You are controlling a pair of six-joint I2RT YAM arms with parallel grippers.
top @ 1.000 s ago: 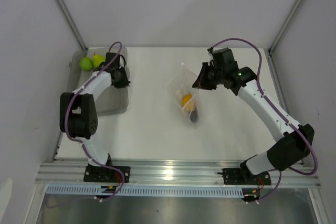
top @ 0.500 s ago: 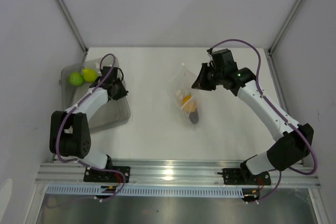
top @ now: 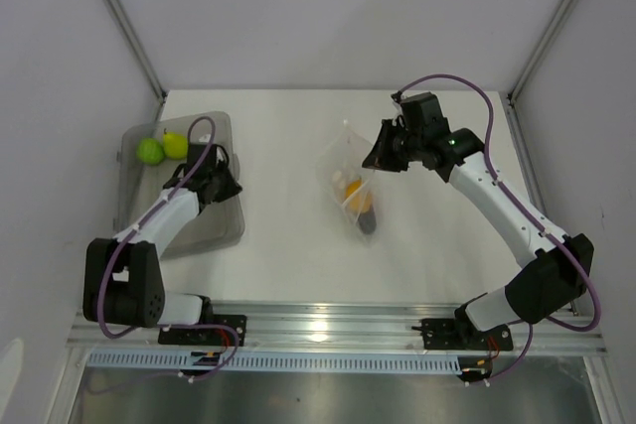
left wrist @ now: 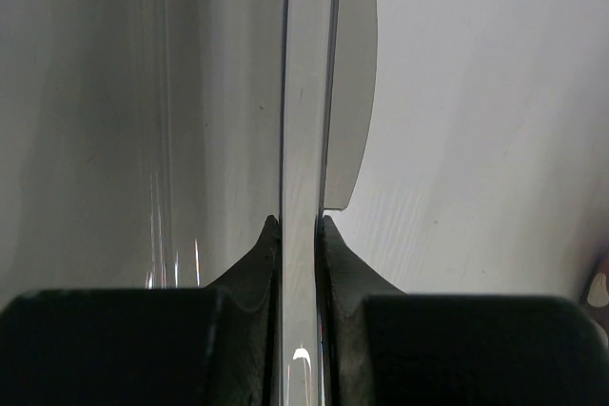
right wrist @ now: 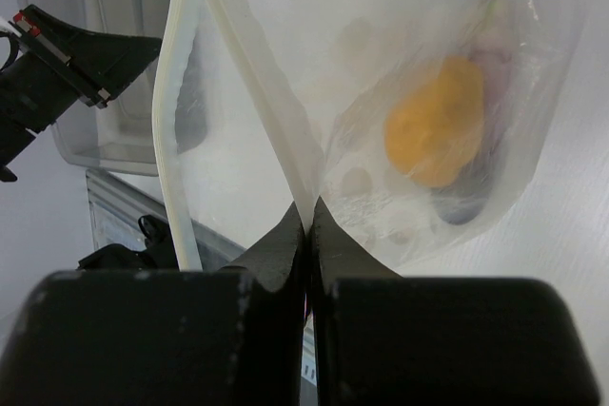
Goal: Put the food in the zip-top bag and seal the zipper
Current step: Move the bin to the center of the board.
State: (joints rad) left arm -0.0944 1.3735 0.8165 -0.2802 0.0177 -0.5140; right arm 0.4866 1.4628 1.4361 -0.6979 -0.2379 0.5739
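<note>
White table (top: pixel 288 240); my left gripper (top: pixel 227 185) clamps the bin (top: pixel 211 227), pear (top: pixel 176 145) and green fruit (top: pixel 150 150) beyond; right gripper (top: pixel 376 158) pinches the bag (top: pixel 343 168).

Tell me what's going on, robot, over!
Left gripper: jaws shut on bin wall. Right gripper: jaws shut on zip-top bag edge, mouth open. Orange fruit, eggplant bagged; green fruit, pear in bin. Nothing blocking.

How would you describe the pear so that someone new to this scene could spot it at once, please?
Start at the white table and find the grey bin on its left side. Two fruits lie at the bin's far end. The pear is the yellow-green one on the right, beside the round green fruit.
</note>
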